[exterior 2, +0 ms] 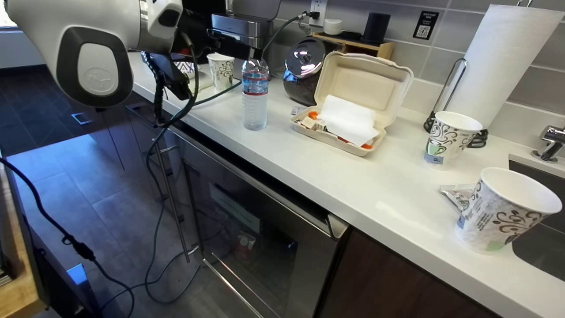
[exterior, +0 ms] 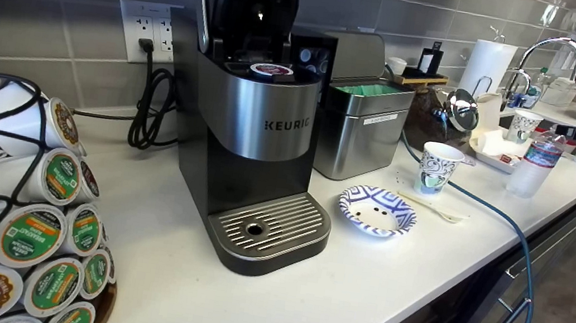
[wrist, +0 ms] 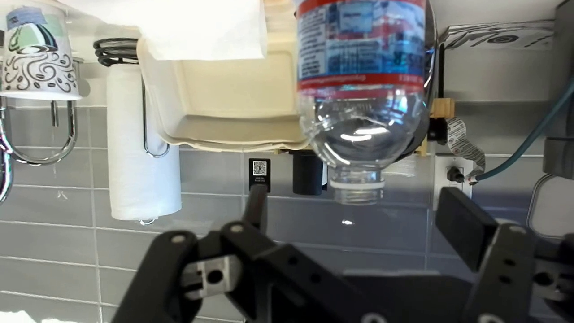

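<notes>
The relation that counts here is how the plastic bottle [exterior 2: 255, 99] lies to the tool [wrist: 360, 217]. It stands upright on the counter [exterior 2: 375, 190], long axis vertical, just ahead of the tool, its body lying below the level of the fingers and only its neck and mouth reaching up towards the gap. The tool is released, both fingers spread wide with nothing gripped; in the wrist view the neck lines up between them, apart from each (that picture is upside down, so the bottle seems to hang). Whether the mouth is inside the gap or a little short of it, I cannot tell.

Farther from the tool, past the bottle and off to one side, sits a takeout box [exterior 2: 364, 81] with its lid up. In both exterior views a black finger crosses the bottle's top and obscures it. The wrist view cuts off the bottle's base and mostly hides the dark jar [exterior 2: 298, 90] behind it.
</notes>
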Available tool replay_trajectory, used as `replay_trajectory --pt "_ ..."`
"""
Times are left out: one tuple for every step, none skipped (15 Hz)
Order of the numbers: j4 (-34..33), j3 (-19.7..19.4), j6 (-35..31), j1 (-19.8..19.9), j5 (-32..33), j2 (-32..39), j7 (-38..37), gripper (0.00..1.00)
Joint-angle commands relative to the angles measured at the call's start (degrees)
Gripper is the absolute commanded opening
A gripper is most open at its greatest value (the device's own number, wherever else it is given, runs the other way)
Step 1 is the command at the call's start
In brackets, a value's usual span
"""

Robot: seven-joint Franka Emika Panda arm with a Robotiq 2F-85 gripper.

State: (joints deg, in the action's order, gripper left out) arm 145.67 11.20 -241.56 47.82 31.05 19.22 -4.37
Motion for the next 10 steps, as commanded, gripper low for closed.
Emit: replay_trajectory --pt "-0.2 -6.3 -0.6 -6.4 0.9 -0.4 -1.3 0.99" --pt "-0.3 -7.0 -0.6 -7.5 1.2 -0.2 -1.0 0.99" --pt "-0.5 -2.8 -0.2 -3.9 1.3 0.5 0.8 1.0" --pt "-0.9 -8.9 -0.7 -10.2 1.7 0.3 -1.4 1.0" --pt "-0.9 -4.1 -0.5 -6.2 1.3 0.8 0.3 1.0" --pt "-1.1 -4.6 -0.7 -7.1 0.7 1.1 0.5 0.95" --pt "-1.3 -4.5 -0.7 -7.1 0.7 1.0 0.3 0.93" --pt "-1.3 -4.5 -0.7 -7.1 0.3 1.2 0.5 0.89" --pt "-1.4 -4.6 -0.7 -7.2 -0.1 1.3 0.6 0.91" --pt "-1.5 -4.7 -0.7 -7.3 -0.7 1.5 0.9 0.87"
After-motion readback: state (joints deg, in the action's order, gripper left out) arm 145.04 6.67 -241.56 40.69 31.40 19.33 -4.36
